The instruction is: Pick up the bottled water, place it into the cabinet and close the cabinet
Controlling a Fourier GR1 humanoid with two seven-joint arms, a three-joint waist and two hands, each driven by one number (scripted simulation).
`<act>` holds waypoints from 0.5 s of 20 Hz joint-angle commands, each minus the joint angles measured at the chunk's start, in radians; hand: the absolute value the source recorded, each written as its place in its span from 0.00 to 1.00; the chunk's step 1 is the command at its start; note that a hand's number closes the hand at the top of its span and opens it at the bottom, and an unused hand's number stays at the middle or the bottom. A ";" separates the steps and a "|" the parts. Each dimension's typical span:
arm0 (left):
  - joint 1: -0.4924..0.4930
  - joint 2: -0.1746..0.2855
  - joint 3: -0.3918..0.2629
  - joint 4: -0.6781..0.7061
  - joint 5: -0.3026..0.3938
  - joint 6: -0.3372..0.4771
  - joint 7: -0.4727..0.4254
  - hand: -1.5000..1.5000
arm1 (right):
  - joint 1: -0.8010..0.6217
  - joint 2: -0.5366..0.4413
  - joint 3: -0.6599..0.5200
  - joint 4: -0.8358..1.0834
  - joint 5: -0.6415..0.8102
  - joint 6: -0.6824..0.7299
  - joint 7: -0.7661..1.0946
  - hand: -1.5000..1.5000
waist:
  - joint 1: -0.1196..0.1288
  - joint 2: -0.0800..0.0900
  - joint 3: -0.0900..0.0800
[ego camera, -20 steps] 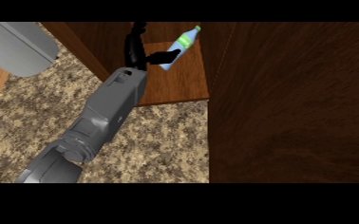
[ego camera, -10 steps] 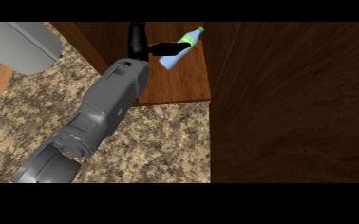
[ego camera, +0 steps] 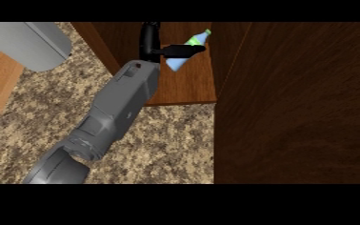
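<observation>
**A:** Grip check, head view. Left robot hand [ego camera: 150, 40] has let go of bottle [ego camera: 177, 63]. One black finger passes in front of the bottle's middle without gripping it.

**B:** Bottle position?

**A:** Just right of the palm and tilted, green cap up and away, base pointing down toward shelf [ego camera: 186, 86]. Cannot tell whether the base touches the wood.

**B:** Why tilted?

**A:** Judgement: the forearm comes in at a slant from the bench [ego camera: 162, 143] below the hand, but the bottle is free of the hand, and its slant is from the camera's view. It is already released.

**B:** Why so far in?

**A:** Likely to keep the shelf's front edge free for the door. The broad dark panel [ego camera: 288, 100] far right of the hand is probably that door, standing open. Not certain.

**B:** Progress?

**A:** Pick done. Bottle is inside cabinet [ego camera: 105, 40] and already let go. Remaining: draw the arm out, shut the door.
</observation>
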 commanded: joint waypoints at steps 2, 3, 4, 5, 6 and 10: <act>0.064 -0.012 -0.012 -0.070 0.001 -0.027 0.005 0.00 | 0.066 -0.006 0.010 -0.147 -0.068 -0.006 0.073 0.00 | 0.027 -0.014 0.000; 0.091 -0.012 -0.030 -0.100 0.008 -0.023 -0.006 0.00 | 0.066 0.008 0.027 -0.141 -0.050 -0.018 0.077 0.00 | 0.024 -0.014 0.000; 0.106 -0.012 -0.063 -0.149 0.029 -0.002 0.017 0.00 | -0.004 0.006 0.006 -0.102 -0.059 -0.038 0.094 0.00 | 0.025 -0.014 0.001; 0.159 -0.012 -0.058 -0.151 0.026 -0.019 -0.029 0.00 | 0.024 0.005 0.013 -0.149 -0.063 -0.041 0.103 0.00 | 0.030 -0.014 0.000; 0.104 -0.012 -0.036 -0.156 0.024 -0.019 0.044 0.00 | 0.065 -0.004 -0.012 -0.149 -0.065 -0.020 0.070 0.00 | 0.031 -0.016 0.001; 0.304 -0.012 -0.180 -0.353 0.101 -0.035 0.004 0.00 | -0.001 -0.003 -0.004 -0.107 -0.069 -0.041 0.091 0.00 | 0.030 -0.018 0.000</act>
